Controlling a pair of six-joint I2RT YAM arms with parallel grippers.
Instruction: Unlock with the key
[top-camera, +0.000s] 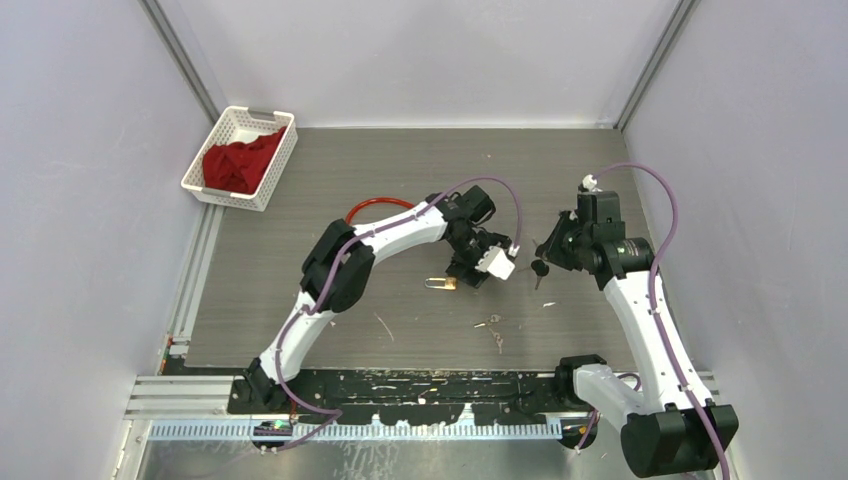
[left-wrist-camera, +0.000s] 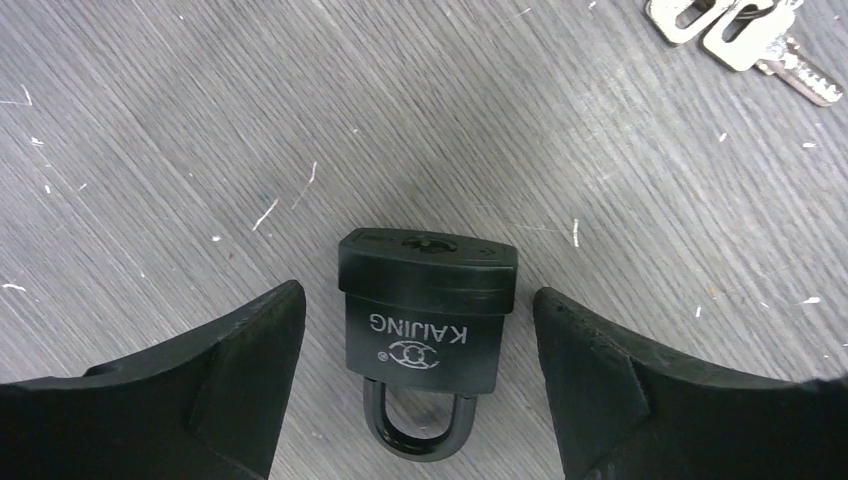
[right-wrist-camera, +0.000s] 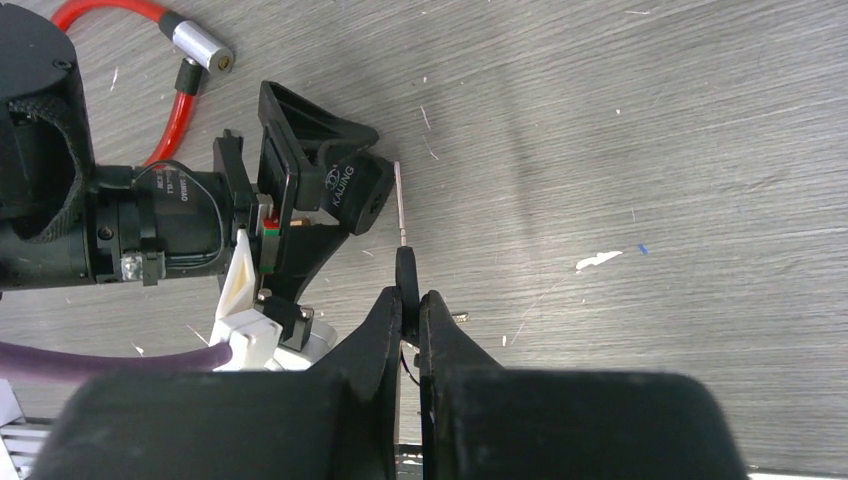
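A black padlock (left-wrist-camera: 425, 310) marked KAIJING lies flat on the grey table (left-wrist-camera: 150, 150), its shackle toward the left wrist camera and its keyhole end away from it. My left gripper (left-wrist-camera: 418, 295) is open and straddles the padlock, with a gap of bare table on each side. In the right wrist view the padlock (right-wrist-camera: 355, 188) sits between the left fingers. My right gripper (right-wrist-camera: 412, 297) is shut on the black head of the key (right-wrist-camera: 402, 215); its metal blade points out just to the right of the padlock. From above, my left gripper (top-camera: 468, 268) and my right gripper (top-camera: 545, 258) face each other.
Spare keys (left-wrist-camera: 740, 35) lie beyond the padlock, the same keys (top-camera: 490, 323) near mid-table. A small brass-coloured object (top-camera: 440, 283) lies left of the left gripper. A red cable loop (top-camera: 378, 205) lies behind the left arm. A white basket (top-camera: 262, 190) with red cloth stands far left.
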